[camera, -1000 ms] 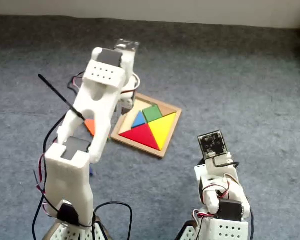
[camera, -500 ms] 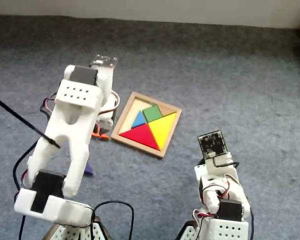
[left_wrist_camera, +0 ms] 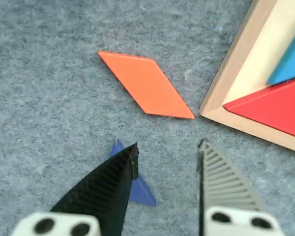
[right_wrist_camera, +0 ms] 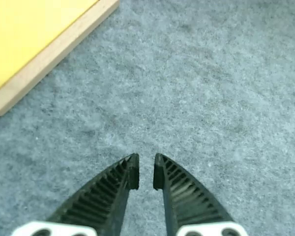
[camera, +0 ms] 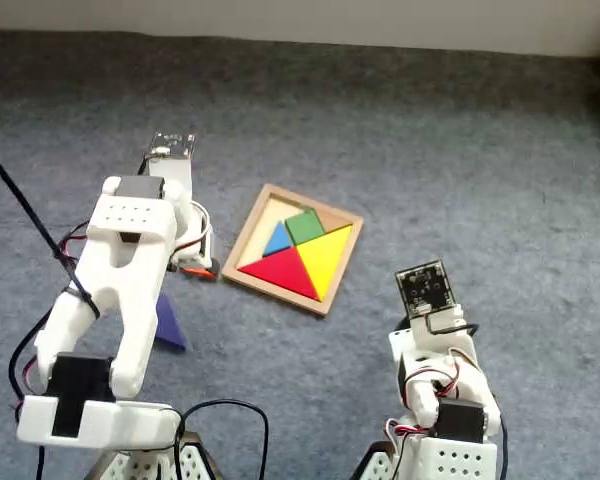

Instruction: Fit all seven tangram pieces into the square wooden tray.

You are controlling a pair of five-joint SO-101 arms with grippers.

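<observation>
The square wooden tray (camera: 272, 293) lies mid-table holding a blue triangle (camera: 277, 240), a green square (camera: 303, 226), a yellow triangle (camera: 327, 258) and a red triangle (camera: 280, 270). An orange parallelogram (left_wrist_camera: 146, 86) lies flat on the carpet just off the tray's left corner (left_wrist_camera: 231, 73). My left gripper (left_wrist_camera: 167, 147) hovers open over the carpet right before it, holding nothing. A dark blue triangle (camera: 167, 325) lies nearer the left arm's base, partly behind one finger (left_wrist_camera: 108, 187). My right gripper (right_wrist_camera: 144, 160) is shut and empty, low over bare carpet beside the tray's yellow corner (right_wrist_camera: 54, 46).
Grey carpet covers the table. The left arm (camera: 130, 270) stretches over the area left of the tray, hiding most of the orange piece from above. The right arm (camera: 435, 340) sits folded at the front right. A pale wall edge runs along the back.
The left arm has swung left and pulled back from over the tray's left edge. The tray is now fully uncovered and the dark blue triangle has come into sight. The right arm is still.
</observation>
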